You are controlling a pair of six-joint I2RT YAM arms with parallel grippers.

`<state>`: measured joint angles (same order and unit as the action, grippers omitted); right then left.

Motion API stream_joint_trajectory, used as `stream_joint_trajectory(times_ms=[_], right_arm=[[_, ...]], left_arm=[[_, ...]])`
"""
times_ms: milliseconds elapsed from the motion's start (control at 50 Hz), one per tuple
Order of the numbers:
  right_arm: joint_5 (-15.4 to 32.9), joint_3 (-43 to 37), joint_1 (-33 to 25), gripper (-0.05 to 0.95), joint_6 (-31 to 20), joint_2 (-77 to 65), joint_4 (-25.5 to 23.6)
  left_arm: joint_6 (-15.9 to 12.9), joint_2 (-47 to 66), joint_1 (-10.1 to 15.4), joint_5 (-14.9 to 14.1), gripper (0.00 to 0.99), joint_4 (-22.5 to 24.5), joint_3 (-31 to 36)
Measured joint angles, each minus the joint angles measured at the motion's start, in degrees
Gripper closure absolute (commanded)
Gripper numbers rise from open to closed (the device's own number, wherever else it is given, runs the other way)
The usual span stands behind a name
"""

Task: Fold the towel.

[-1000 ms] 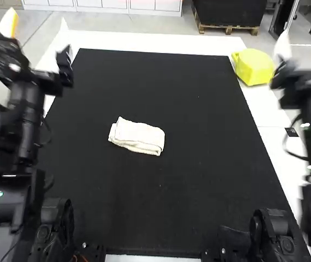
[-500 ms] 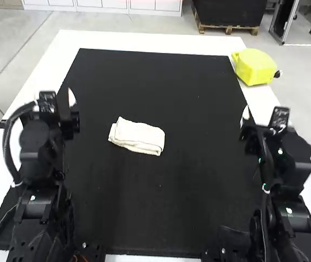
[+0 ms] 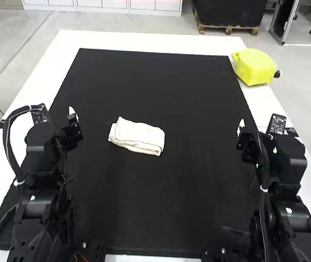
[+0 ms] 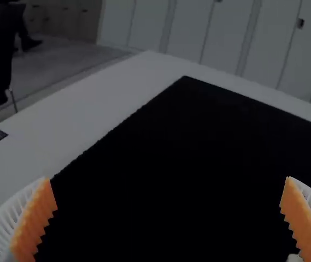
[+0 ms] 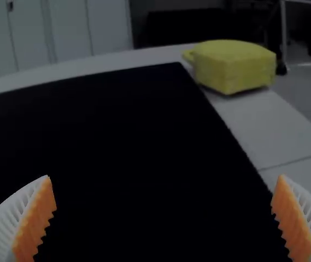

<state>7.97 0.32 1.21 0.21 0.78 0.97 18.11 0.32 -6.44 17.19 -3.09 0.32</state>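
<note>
Left hand (image 3: 58,117), right hand (image 3: 258,126) now lower

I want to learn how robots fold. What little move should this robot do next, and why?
Perhaps ease the left tool and right tool back: the towel seems folded already, lying as a small layered bundle on the black mat, and both tools are open, holding nothing.

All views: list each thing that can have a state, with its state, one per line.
Towel: folded into a small bundle, lying on the mat, ungripped.
Left gripper: open, empty.
Right gripper: open, empty.
Mat: spread flat on the table.
Yellow object: resting on the table, ungripped.
</note>
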Motion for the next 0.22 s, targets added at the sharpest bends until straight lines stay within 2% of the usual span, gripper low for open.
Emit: stream_joint_trajectory(times_ms=[220], right_arm=[[0.0, 0.0, 0.0, -0.01, 0.22, 0.0, 0.0]], left_arm=[[1.81, 0.0, -0.11, 0.0, 0.031, -0.02, 0.0]])
